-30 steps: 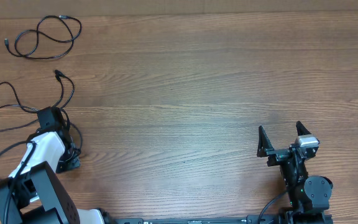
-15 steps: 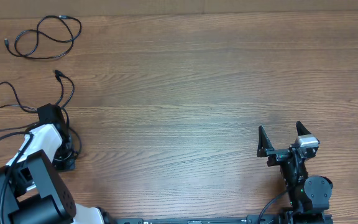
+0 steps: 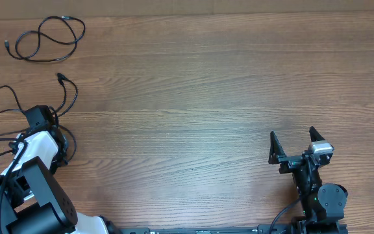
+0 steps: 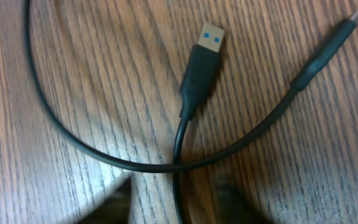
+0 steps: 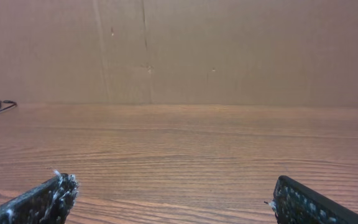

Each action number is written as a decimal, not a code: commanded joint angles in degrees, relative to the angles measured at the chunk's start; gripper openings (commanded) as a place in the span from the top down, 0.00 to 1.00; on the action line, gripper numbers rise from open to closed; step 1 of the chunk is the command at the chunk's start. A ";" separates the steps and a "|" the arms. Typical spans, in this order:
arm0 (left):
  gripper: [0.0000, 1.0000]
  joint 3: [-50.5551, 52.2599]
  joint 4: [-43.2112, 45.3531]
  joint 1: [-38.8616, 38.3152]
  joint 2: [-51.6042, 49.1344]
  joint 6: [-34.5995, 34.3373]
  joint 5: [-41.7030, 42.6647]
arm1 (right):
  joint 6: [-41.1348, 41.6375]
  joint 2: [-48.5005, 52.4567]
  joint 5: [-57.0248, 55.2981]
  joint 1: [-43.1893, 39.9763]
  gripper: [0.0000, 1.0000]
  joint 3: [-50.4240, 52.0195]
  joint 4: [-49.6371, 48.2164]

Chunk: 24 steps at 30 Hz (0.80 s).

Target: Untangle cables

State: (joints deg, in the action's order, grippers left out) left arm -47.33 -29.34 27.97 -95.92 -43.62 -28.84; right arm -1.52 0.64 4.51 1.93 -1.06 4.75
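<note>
Wooden table (image 3: 193,84), overhead: you are seeing one of the cables (image 3: 44,39) lying coiled at the far left corner, another cable (image 3: 61,78) curling beside the left gripper (image 3: 39,118), its pincer state impossible to tell; right gripper (image 3: 297,146) standing spread, well apart. Left wrist: a USB plug (image 4: 202,59) cord is crossing a second cord (image 4: 247,140); pulling either is risking dragging both. Right wrist: fingers (image 5: 45,198) gaping over wood. Containers: none showing.

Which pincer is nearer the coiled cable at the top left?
Left. The left pincer is fairly close to the cable, on its side; the right pincer is far across.
</note>
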 commanded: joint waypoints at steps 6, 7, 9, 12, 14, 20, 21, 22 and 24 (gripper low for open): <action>0.00 -1.99 -3.80 0.11 0.00 5.55 0.13 | -0.07 -0.42 0.09 0.26 0.00 0.59 -0.20; 0.00 -2.43 -4.79 0.02 0.31 5.55 0.17 | -0.07 -0.42 0.09 0.26 0.00 0.59 -0.20; 0.01 -3.96 -8.04 -0.48 2.08 6.29 0.48 | -0.07 -0.42 0.09 0.26 0.00 0.59 -0.20; 0.01 -5.81 -12.96 -2.10 6.62 6.95 3.72 | -0.07 -0.42 0.09 0.26 0.00 0.59 -0.20; 0.00 -6.19 -14.29 -3.45 10.03 8.55 6.82 | -0.07 -0.42 0.09 0.26 0.00 0.59 -0.20; 0.00 -6.19 -14.86 -8.76 24.59 13.90 27.91 | -0.07 -0.42 0.09 0.26 0.00 0.59 -0.20; 0.01 -6.19 -15.45 -9.35 26.49 13.88 30.69 | -0.07 -0.42 0.09 0.26 0.00 0.59 -0.20; 0.00 -6.19 -16.37 -10.01 28.44 13.88 33.46 | -0.07 -0.42 0.09 0.26 0.00 0.59 -0.20; 0.00 -6.19 -18.80 -11.19 31.76 13.88 37.68 | -0.07 -0.42 0.09 0.26 0.00 0.59 -0.20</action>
State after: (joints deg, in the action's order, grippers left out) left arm -52.36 -45.54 18.44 -69.34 -31.99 -4.56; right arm -1.50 0.62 4.54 1.91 -1.06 4.73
